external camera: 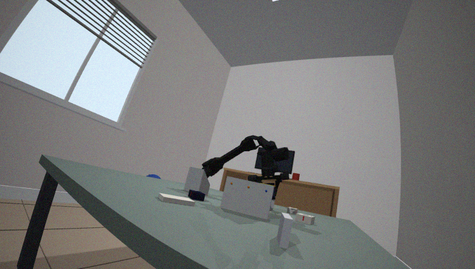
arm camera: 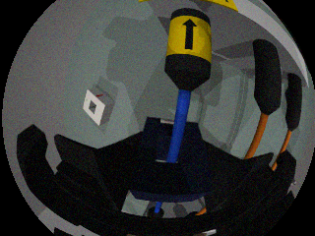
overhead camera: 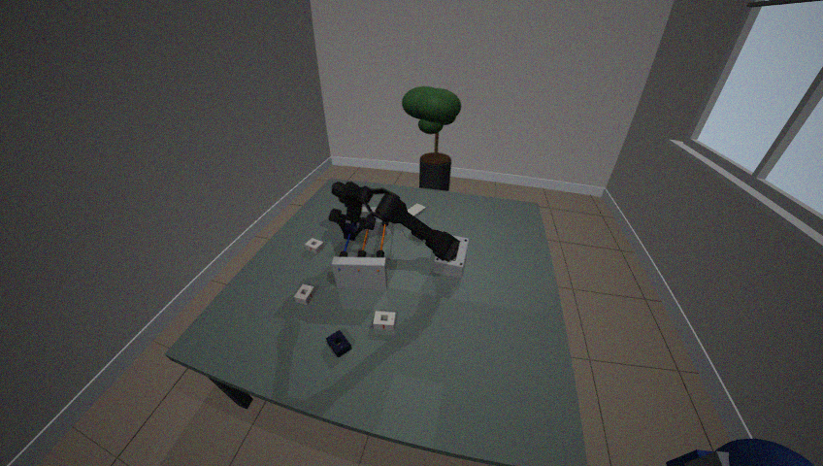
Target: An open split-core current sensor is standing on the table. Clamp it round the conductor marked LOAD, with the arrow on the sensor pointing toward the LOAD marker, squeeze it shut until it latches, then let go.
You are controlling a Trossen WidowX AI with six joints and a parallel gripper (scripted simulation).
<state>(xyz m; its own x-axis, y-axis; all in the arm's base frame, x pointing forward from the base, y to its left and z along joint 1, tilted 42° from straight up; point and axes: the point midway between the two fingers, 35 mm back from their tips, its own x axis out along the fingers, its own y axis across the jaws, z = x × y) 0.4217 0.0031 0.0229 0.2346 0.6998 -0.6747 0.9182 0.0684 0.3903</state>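
Note:
The navy current sensor point(arm camera: 154, 140) sits between my fingers in the wrist view. My gripper point(arm camera: 169, 139) point(overhead camera: 350, 226) is shut on its two sides. The blue conductor point(arm camera: 180, 115) point(overhead camera: 346, 246) runs into the sensor from above and comes out below it, so the sensor is around it. A yellow sleeve point(arm camera: 202, 41) with a black arrow sits on that conductor, the arrow pointing away from the sensor. The conductor's marker text is cut off at the top. The sensor's own arrow and latch cannot be made out. In the exterior view the gripper is partly behind the panel.
Orange conductors point(arm camera: 256, 140) point(overhead camera: 381, 238) run beside the blue one, to a grey panel point(overhead camera: 359, 274) point(external camera: 245, 198). White square rings point(overhead camera: 392, 316) point(overhead camera: 311, 288) point(overhead camera: 309, 242) and a dark block point(overhead camera: 338, 349) stand around it. A flat white piece point(external camera: 176, 199) lies near the arm's base.

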